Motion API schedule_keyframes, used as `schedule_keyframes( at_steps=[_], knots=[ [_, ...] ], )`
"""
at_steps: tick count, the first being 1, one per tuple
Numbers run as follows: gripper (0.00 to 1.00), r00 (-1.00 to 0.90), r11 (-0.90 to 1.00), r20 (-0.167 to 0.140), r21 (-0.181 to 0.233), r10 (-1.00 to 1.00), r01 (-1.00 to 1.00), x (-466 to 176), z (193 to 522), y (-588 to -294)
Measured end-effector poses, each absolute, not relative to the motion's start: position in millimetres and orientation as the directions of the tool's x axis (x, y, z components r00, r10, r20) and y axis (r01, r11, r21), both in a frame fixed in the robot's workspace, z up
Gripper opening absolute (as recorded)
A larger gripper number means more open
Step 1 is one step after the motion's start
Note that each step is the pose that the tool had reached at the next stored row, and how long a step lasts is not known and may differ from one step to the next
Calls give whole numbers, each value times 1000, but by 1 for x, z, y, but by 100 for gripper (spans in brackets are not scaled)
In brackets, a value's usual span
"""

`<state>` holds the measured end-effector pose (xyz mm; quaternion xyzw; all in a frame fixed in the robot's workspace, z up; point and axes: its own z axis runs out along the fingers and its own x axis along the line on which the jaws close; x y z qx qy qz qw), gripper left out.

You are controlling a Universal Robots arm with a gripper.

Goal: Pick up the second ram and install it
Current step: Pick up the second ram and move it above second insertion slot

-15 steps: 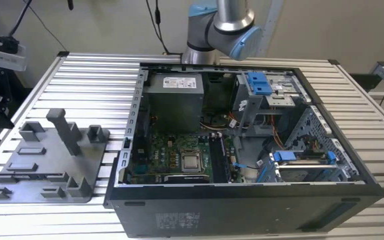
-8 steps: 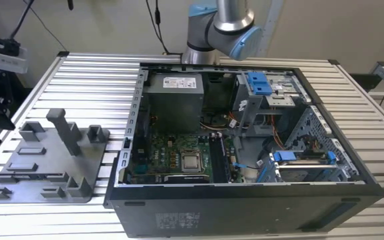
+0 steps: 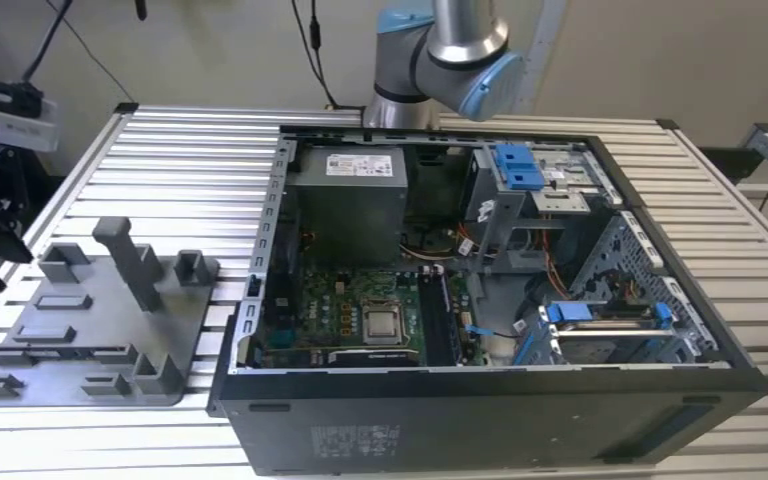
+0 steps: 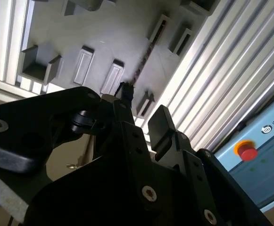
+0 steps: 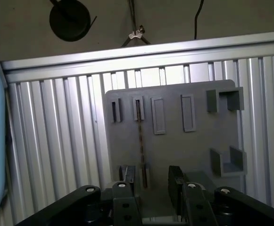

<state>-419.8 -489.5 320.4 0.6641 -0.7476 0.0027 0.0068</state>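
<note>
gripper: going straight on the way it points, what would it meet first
Likely the memory stick, standing on edge in the grey tray, about in line with the gap between the gripper's open fingers; depth is unclear.

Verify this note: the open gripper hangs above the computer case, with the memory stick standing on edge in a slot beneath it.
One thing is wrong. The gripper hangs above the grey tray, not the computer case, as the first wrist view shows. The rest holds: the gripper is open, and the memory stick stands on edge in a slot beneath it.
</note>
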Motion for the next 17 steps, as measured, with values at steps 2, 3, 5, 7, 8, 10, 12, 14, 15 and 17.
schedule_keyframes(
  at_steps=[2, 3, 5, 7, 8, 10, 12, 14, 15, 17],
  knots=[
    [42, -118, 118, 14, 5, -993, -993, -420, 319, -489],
    [42, -118, 118, 14, 5, -993, -993, -420, 319, -489],
    [42, -118, 118, 14, 5, -993, -993, -420, 319, -489],
    [42, -118, 118, 14, 5, -993, -993, -420, 319, -489],
    [42, -118, 118, 14, 5, -993, -993, -420, 318, -489],
    [42, -118, 118, 14, 5, -993, -993, -420, 318, -489],
    [42, -118, 118, 14, 5, -993, -993, -420, 318, -489],
    [42, -118, 118, 14, 5, -993, -993, -420, 318, -489],
    [42, -118, 118, 14, 5, -993, -993, -420, 318, -489],
    [42, -118, 118, 14, 5, -993, -993, -420, 317, -489]
  ],
)
